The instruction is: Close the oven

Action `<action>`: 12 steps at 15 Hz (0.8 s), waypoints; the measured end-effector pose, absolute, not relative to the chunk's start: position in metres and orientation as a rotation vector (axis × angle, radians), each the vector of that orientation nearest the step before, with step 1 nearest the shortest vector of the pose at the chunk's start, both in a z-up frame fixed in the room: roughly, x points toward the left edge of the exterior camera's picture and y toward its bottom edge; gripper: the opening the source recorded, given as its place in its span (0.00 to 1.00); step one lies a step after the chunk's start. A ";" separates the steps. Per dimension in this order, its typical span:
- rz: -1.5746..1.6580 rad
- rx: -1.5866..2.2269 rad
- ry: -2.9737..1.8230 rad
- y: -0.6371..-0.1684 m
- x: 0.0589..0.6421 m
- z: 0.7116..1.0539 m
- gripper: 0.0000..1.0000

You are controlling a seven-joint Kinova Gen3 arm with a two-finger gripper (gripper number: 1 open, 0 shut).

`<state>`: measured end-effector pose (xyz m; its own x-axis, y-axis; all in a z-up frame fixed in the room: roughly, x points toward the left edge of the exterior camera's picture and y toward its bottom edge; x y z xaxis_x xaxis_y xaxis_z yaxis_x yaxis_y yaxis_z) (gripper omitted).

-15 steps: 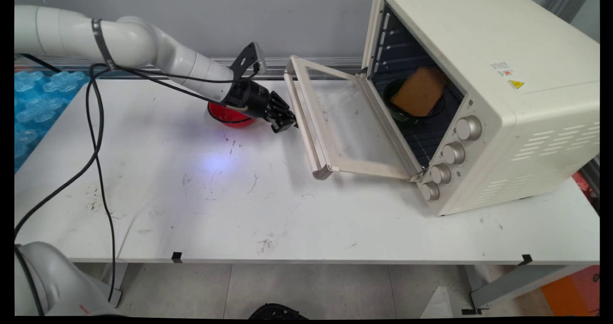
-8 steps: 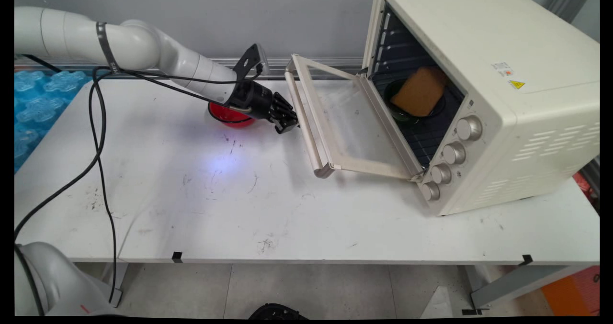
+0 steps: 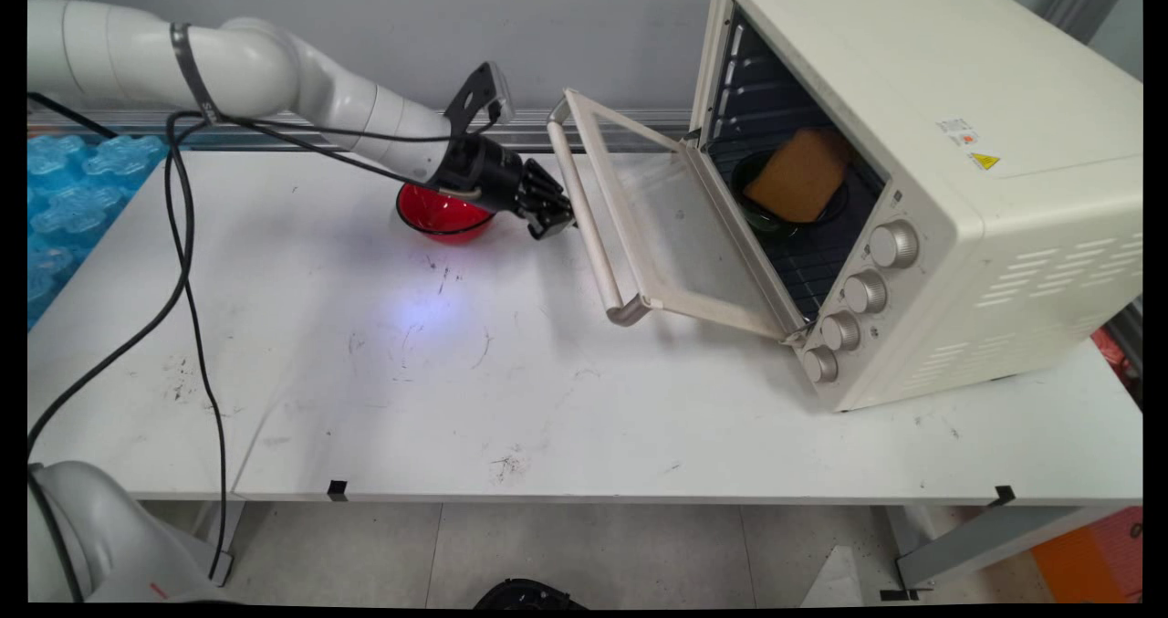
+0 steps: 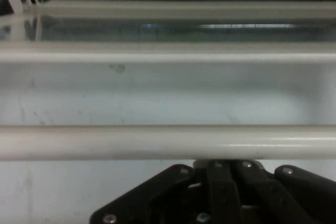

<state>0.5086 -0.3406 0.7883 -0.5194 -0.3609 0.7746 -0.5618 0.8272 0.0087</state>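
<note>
A cream toaster oven [image 3: 922, 134] stands at the table's right, its glass door [image 3: 671, 235] hanging partly open and tilted up off the table. My gripper [image 3: 558, 225] is shut and presses against the door's handle bar [image 3: 591, 212] from the left and below. In the hand view the handle bar [image 4: 168, 142] runs straight across just above my gripper [image 4: 223, 165]. Inside the oven a brown square block [image 3: 801, 175] leans on a dark green bowl [image 3: 759, 216]. A red bowl [image 3: 440, 216] sits on the table right behind my wrist.
Blue bubble-like packing [image 3: 64, 198] lies off the table's left end. Black cables [image 3: 187, 271] hang from the arm over the table's left part. The oven's knobs [image 3: 862, 291] face the table's front left. The grey wall [image 3: 511, 43] runs behind.
The oven door has swung upward toward the oven, its handle now higher off the table. My gripper has moved up and slightly right with the handle.
</note>
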 end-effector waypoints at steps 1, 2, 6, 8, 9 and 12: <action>0.312 0.668 -2.170 -0.341 0.508 0.793 0.00; 0.316 0.662 -2.169 -0.342 0.507 0.798 0.00; 0.330 0.650 -2.163 -0.347 0.503 0.812 0.00; 0.339 0.643 -2.159 -0.352 0.499 0.820 0.00; 0.345 0.640 -2.156 -0.355 0.497 0.825 0.00; 0.358 0.628 -2.144 -0.366 0.488 0.836 0.00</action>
<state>0.4876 -0.3659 0.8357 -0.5120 -0.3090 0.8015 -0.5528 0.8327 -0.0322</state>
